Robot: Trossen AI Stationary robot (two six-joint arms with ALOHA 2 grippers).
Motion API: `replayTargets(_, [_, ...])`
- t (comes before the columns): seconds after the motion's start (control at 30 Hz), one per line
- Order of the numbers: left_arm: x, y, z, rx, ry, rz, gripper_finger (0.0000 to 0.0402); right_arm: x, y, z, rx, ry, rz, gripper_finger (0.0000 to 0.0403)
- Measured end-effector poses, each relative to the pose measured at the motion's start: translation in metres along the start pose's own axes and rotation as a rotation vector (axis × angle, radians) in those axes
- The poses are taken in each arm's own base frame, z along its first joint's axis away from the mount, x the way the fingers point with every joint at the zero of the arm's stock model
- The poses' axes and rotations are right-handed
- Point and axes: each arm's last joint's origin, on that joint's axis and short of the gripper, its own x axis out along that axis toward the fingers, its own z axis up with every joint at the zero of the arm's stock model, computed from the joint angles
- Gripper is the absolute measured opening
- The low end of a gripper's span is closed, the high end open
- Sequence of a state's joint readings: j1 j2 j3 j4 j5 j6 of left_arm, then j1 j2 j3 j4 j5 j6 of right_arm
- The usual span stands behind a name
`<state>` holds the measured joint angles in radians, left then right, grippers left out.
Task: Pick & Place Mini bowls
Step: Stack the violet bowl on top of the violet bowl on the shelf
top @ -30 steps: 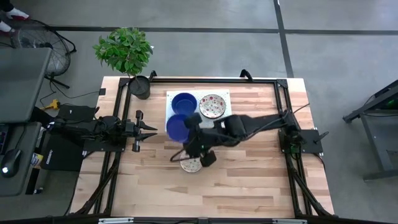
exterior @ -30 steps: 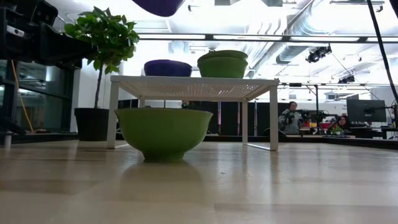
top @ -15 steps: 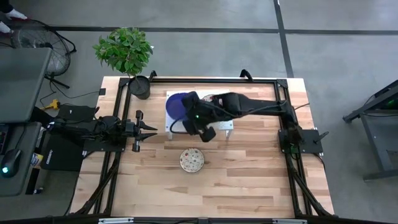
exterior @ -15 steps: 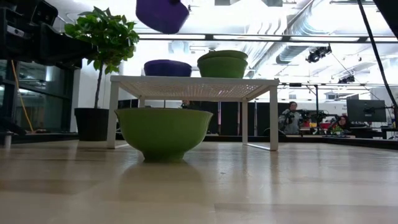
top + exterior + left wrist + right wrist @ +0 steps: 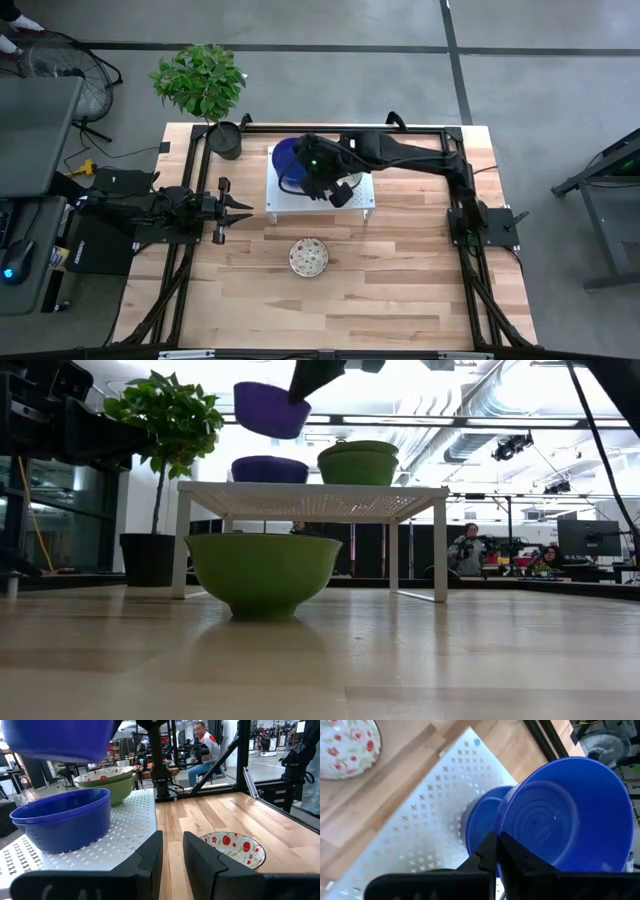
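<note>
My right gripper is shut on a deep blue mini bowl and holds it in the air above the white perforated rack; the low view shows this bowl over the rack. A blue bowl and a stack of two floral bowls with green outsides stand on the rack top. Another floral bowl sits on its base on the table, nearer than the rack. My left gripper is open and waits at the table's left side. My right gripper pinches the blue bowl by its rim, on the side nearest the wrist. The rim lies between the two fingers. The bowl is lifted clear and tilted, its inside turned toward the wrist camera, above the blue bowl on the rack.
A potted plant in a black pot stands at the table's far left corner beside the rack. Bare wood lies at the near side around the floral bowl. A black frame rail runs along the table's far edge. People sit in the room behind.
My right gripper has carried the blue bowl from over the table's middle toward the far edge, until it is above the rack. It has also come down, so the bowl now shows lower in the low view. The floral bowl on the table now lies uncovered.
</note>
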<state>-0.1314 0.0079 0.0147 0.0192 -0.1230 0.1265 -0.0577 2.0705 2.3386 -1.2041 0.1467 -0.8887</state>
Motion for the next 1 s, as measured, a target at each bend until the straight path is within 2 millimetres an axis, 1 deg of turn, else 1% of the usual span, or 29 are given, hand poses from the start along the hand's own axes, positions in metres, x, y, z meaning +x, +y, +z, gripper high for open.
replayTargets(0.2, [0.000,0.000,0.000,0.000,0.000,0.000,0.0072,0.009,-0.010,-0.012,-0.007,0.016,0.004,0.0000])
replayTargets(0.43, [0.000,0.000,0.000,0.000,0.000,0.000,0.0072,0.023,-0.016,-0.018,-0.017,-0.005,0.022,0.0000])
replayTargets(0.67, [0.000,0.000,0.000,0.000,0.000,0.000,0.0072,0.035,-0.017,-0.023,-0.036,0.002,0.057,0.0000])
replayTargets(1.0, [0.000,0.000,0.000,0.000,0.000,0.000,0.0072,0.044,-0.016,-0.027,-0.045,0.029,0.092,0.0000])
